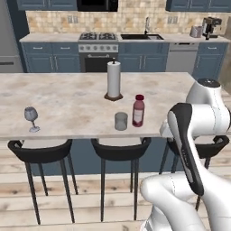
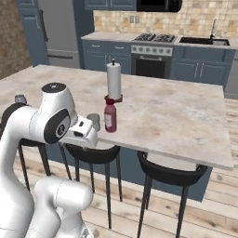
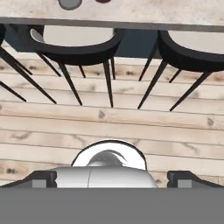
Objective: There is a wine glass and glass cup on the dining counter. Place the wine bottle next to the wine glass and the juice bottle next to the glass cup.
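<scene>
The gripper (image 3: 112, 178) is seen in the hand view with its jaws spread wide and nothing held between them; it is pointed down at the wooden floor in front of the black stools (image 3: 78, 41). The edge of the dining counter (image 1: 67, 101) is seen along the top of that view. On the counter, the juice bottle (image 1: 138, 111) is stood upright just beside the glass cup (image 1: 121, 121), to the cup's right in the left base view. A paper towel roll (image 1: 113, 79) is stood upright behind them. The wine glass (image 1: 31, 118) is placed well apart, near the counter's left front edge. The wine bottle cannot be made out.
</scene>
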Controlling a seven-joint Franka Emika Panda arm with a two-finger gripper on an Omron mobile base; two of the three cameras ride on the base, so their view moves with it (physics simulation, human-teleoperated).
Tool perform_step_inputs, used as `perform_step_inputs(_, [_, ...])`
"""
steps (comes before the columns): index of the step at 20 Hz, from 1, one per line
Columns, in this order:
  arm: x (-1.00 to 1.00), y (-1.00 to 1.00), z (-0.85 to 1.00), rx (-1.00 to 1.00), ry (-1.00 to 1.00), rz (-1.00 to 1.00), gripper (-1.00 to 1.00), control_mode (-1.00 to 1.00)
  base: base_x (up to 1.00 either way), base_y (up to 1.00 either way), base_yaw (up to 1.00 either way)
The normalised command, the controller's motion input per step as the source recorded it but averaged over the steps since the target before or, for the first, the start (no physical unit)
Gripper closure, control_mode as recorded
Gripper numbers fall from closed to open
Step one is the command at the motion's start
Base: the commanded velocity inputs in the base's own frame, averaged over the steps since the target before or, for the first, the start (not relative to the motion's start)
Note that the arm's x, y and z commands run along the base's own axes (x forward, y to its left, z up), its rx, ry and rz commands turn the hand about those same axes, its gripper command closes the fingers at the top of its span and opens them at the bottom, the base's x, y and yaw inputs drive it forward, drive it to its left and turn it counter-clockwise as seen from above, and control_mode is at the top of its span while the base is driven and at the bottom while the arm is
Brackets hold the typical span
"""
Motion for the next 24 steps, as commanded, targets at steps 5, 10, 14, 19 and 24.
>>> perform_step_inputs(5, [0.0,0.0,0.0,0.0,0.0,0.0,-1.0,1.0,0.04,-0.57,-0.16])
perform_step_inputs(10, [0.0,0.0,0.0,0.0,0.0,0.0,-1.0,1.0,0.1,-0.71,-0.08])
perform_step_inputs(14, [0.0,0.0,0.0,0.0,0.0,0.0,-1.0,1.0,0.07,-0.72,-0.09])
perform_step_inputs(19, [0.0,0.0,0.0,0.0,0.0,0.0,-1.0,1.0,0.07,-0.73,-0.07])
perform_step_inputs(24, [0.0,0.0,0.0,0.0,0.0,0.0,-1.0,1.0,0.06,-0.72,-0.08])
